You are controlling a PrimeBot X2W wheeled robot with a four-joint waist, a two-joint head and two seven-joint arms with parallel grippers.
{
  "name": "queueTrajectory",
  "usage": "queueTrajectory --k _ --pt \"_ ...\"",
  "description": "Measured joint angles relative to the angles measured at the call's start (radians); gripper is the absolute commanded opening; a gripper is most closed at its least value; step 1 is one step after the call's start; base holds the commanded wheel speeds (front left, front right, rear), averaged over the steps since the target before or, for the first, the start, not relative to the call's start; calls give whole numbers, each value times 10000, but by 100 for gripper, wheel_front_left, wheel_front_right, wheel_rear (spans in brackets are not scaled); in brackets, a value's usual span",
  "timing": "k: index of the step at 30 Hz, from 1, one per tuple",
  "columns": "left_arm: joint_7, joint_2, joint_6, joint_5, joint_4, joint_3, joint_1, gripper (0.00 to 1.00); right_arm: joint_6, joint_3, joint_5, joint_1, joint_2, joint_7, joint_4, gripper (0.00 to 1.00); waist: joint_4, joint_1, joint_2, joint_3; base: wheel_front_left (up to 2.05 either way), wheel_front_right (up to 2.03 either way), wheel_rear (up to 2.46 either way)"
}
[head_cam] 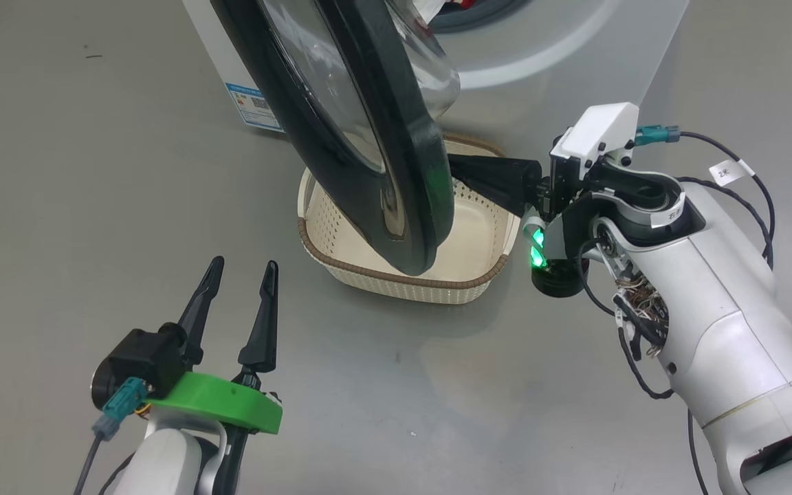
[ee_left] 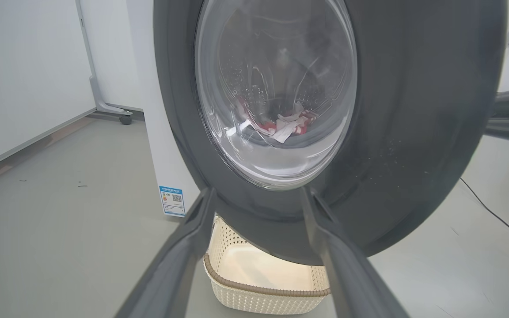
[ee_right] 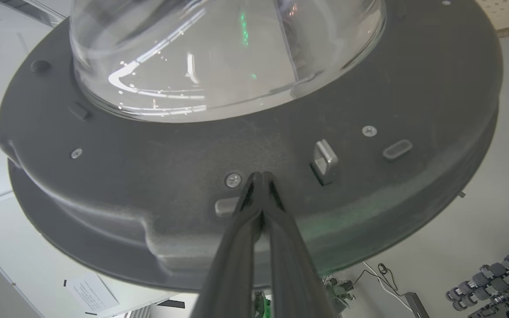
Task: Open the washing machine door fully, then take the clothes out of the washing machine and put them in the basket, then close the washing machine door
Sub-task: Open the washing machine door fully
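Observation:
The washing machine door stands partly swung out from the white washing machine, and its black rim hangs over the cream basket. My right gripper is shut, its tips pressed against the door's inner face near the metal latch; the right gripper holds nothing. My left gripper hovers open at the lower left, apart from the door. Between the left gripper fingers I see the door's outer face; the red and white clothes show through the glass. The basket sits below.
Grey floor surrounds the machine. A blue sticker marks its lower left corner. A white partition on a caster wheel stands left of the machine. A black cable lies on the floor at the right.

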Motion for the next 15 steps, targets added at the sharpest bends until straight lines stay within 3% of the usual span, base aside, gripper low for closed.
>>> queueTrajectory --k 15 --pt "0 2 0 98 -58 -12 132 100 -2 1388 922 375 -4 -332 -855 0 -10 0 0 -78 0 0 0"
